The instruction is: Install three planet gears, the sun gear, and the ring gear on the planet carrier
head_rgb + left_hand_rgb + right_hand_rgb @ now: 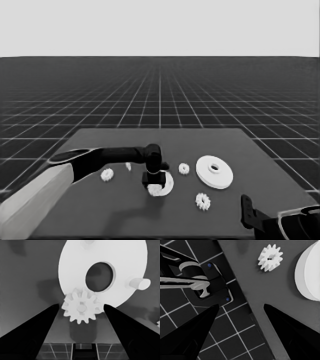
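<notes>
Here, the left pincer is hovering spread wide — a planet gear sitting on the smaller round part; the right pincer is waiting — spread wide — at the bench corner.

Smaller round part: white, smooth, matt, plastic-looking; pegs same finish. Gear on it: same white matt stuff, teeth crisp. Larger round part: white, smooth, dull. Table: dark, flat, matt, no grain. Left gripper fingers: plain black, unshiny, possibly hard plastic.
</notes>
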{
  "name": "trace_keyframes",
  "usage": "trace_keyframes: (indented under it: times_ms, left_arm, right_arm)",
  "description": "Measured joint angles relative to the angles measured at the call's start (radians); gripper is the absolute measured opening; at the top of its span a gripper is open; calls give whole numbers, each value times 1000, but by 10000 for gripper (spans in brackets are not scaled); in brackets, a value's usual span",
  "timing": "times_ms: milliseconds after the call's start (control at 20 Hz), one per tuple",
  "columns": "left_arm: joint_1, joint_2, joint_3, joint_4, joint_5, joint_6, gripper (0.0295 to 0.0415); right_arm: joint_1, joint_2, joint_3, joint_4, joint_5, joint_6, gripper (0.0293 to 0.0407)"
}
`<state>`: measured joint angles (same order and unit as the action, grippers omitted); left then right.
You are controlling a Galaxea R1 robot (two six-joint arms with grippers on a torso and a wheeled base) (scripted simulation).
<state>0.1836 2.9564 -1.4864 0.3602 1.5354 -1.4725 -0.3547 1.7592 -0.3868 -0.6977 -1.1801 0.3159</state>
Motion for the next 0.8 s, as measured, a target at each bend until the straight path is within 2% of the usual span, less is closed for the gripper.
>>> trace_keyframes:
  times_ms: [200,300,400,700,750,800]
  left_arm:
    - [0,0,0,0,0,0,385]
    - [-106,-16,77,-106,28,-55,385]
    - [-150,-18,93,-147,31,-67,385]
    - [-170,-18,97,-169,31,-71,385]
    - [-185,-203,216,-187,-4,97,385]
    - [-196,-411,210,-202,-30,253,385]
  right_arm:
    - [0,0,0,0,0,0,385]
    - [0,0,0,0,0,0,385]
    - [0,0,0,0,0,0,385]
    - [0,0,0,0,0,0,385]
    - [0,0,0,0,0,0,385]
    - [0,0,0,0,0,0,385]
